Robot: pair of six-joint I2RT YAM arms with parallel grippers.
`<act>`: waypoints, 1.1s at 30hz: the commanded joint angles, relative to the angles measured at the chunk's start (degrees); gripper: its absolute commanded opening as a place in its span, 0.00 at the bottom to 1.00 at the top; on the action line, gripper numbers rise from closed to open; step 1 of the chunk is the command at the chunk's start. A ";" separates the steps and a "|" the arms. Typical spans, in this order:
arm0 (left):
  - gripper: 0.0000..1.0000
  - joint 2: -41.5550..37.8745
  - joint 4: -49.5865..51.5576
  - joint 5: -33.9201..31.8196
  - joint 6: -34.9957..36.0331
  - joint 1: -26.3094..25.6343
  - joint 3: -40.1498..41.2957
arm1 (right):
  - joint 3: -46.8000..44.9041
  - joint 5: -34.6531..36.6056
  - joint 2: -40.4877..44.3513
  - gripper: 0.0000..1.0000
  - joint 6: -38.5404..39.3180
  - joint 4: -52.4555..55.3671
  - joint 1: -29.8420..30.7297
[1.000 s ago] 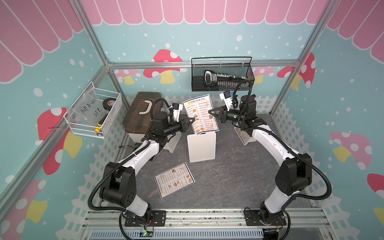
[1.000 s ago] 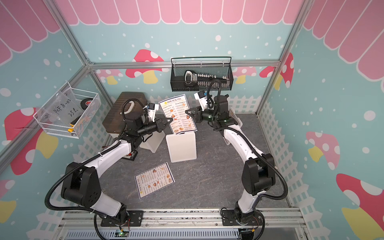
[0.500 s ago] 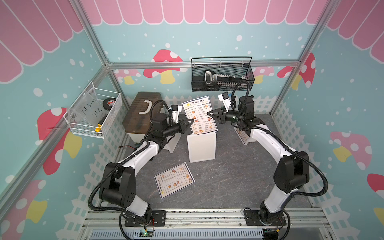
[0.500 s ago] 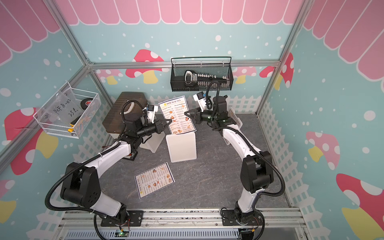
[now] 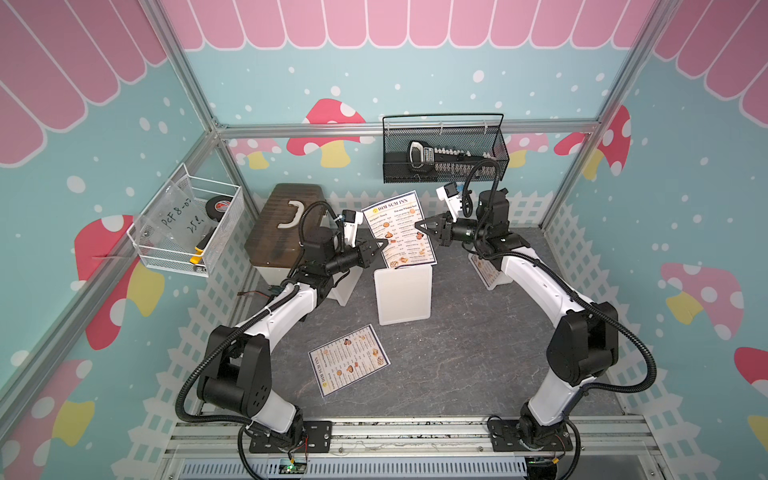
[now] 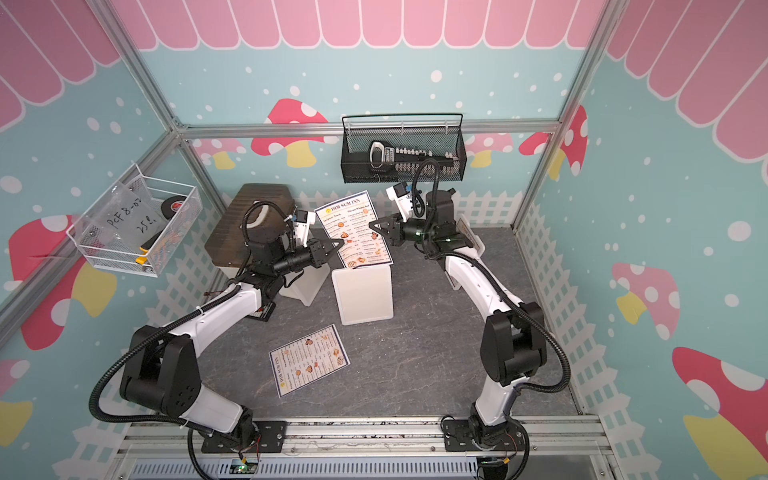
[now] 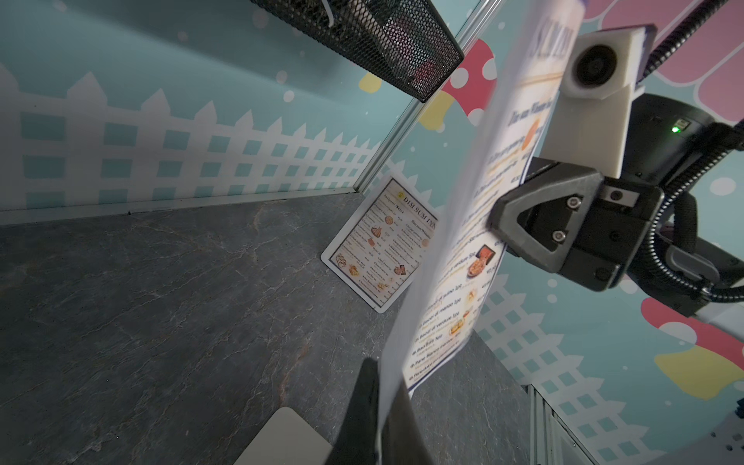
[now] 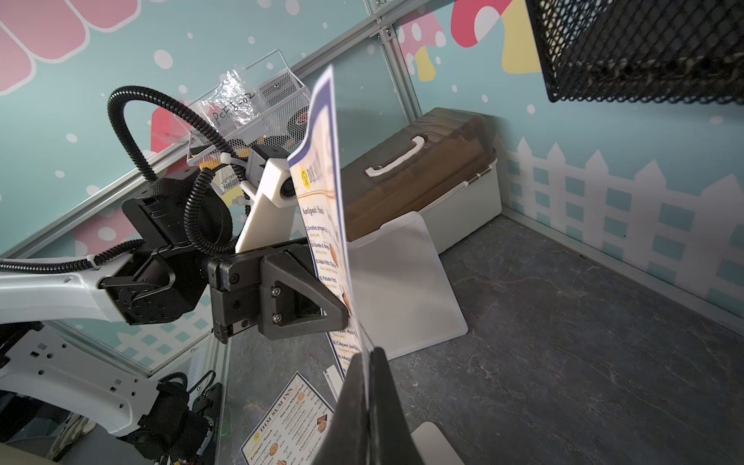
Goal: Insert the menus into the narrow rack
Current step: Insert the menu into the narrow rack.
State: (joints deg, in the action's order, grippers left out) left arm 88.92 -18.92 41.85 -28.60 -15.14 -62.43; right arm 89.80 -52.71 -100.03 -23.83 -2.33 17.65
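One menu (image 5: 399, 232) (image 6: 353, 232) hangs upright just above the top of the white narrow rack (image 5: 403, 295) (image 6: 365, 295). My left gripper (image 5: 384, 245) (image 7: 380, 402) is shut on its left edge. My right gripper (image 5: 417, 226) (image 8: 368, 382) is shut on its right edge. The sheet (image 7: 463, 261) (image 8: 326, 193) shows edge-on in both wrist views. A second menu (image 5: 349, 359) (image 8: 282, 426) lies flat on the floor in front of the rack. A third menu (image 5: 484, 270) (image 7: 382, 241) leans on a slanted white stand, partly hidden behind my right arm.
A brown-lidded white box (image 5: 286, 224) stands at the back left, with a slanted white panel (image 5: 345, 286) beside it under my left arm. A black mesh basket (image 5: 444, 149) hangs on the back wall above the grippers. A white wire basket (image 5: 187, 228) hangs on the left wall.
Both grippers and the held menu have barely moved. Both grips are unchanged.
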 commanded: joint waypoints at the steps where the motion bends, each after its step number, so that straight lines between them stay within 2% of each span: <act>1: 0.00 0.61 -1.80 1.19 -1.55 -0.67 -2.35 | 2.00 0.59 2.10 0.00 1.77 0.93 -1.28; 10: 0.00 1.17 -1.82 1.29 -1.55 -1.74 -2.79 | 1.54 0.61 3.62 0.00 4.32 4.69 -2.14; 33: 0.00 3.96 -1.45 2.54 -1.81 -2.61 -4.76 | 1.59 -0.51 1.88 0.00 8.40 6.36 -4.01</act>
State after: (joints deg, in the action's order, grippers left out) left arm 91.88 -19.57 43.42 -29.76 -17.54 -65.28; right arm 90.00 -52.18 -98.02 -17.74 3.88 14.20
